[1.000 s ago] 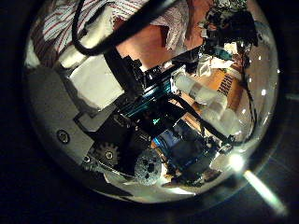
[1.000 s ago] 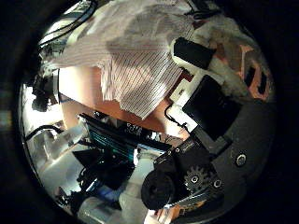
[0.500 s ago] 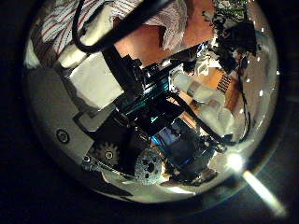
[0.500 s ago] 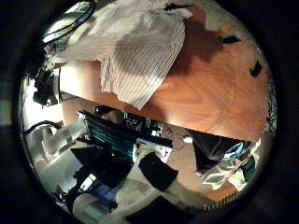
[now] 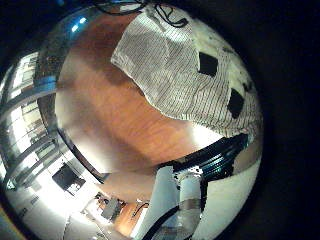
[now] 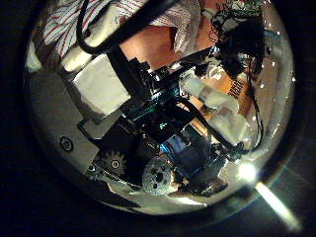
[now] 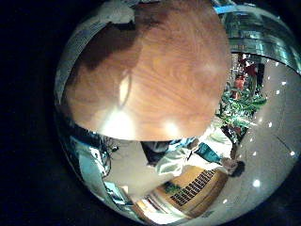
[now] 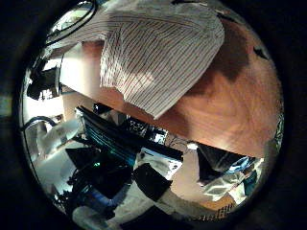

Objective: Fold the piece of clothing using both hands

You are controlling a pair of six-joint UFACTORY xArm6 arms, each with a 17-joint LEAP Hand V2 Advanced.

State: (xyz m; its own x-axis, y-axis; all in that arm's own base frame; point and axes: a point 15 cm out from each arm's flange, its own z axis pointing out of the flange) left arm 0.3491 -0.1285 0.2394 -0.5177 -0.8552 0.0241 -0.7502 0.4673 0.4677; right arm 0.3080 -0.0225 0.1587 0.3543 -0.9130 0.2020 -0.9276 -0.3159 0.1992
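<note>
Wooden table (image 8: 230, 105) bears crumpled striped shirt (image 8: 158, 53); hand states indeterminate. Advice: grip opposite edges evenly before folding.

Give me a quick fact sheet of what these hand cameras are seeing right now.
Clothing: a striped shirt, rumpled on the table, not yet folded flat
Shirt details: two dark square pads of the left hand's fingers show against it
Surface: a wooden table
Left hand: its own black and white fingers fill the thumb side view, holding no cloth there
Right hand: a pale finger with a black pad visible; held above the table
Contact with shirt: left hand's fingers touching it
</note>
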